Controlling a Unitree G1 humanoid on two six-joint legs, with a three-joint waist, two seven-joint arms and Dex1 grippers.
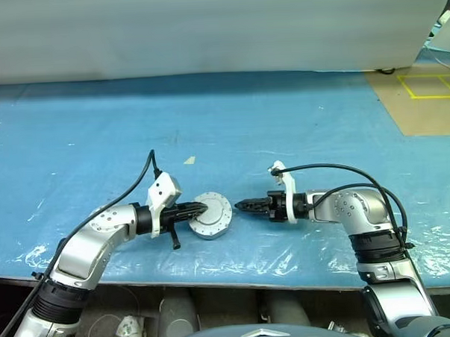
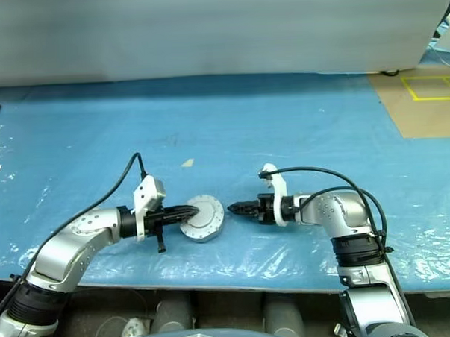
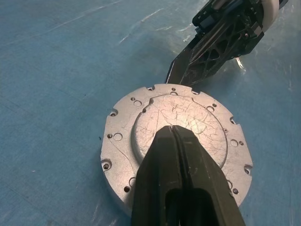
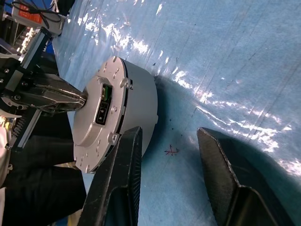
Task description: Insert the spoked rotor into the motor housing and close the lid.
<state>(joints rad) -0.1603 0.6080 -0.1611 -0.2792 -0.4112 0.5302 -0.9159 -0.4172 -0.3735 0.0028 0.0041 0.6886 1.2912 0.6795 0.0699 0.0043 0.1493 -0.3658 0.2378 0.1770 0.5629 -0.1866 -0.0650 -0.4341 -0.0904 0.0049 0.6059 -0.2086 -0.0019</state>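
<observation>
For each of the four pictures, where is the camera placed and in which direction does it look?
Left eye view: on the head, looking forward and down at the blue table; both arms show.
Right eye view: beside it, same scene.
Left wrist view: on the left wrist, along the shut left gripper resting on the lidded motor housing.
Right wrist view: on the right wrist, between the open fingers of the right gripper.
Shared: all four show the housing.

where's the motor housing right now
The motor housing lies on the blue table cover near its front edge, lid on, between the grippers: shut left gripper on top, right gripper just beside.
</observation>
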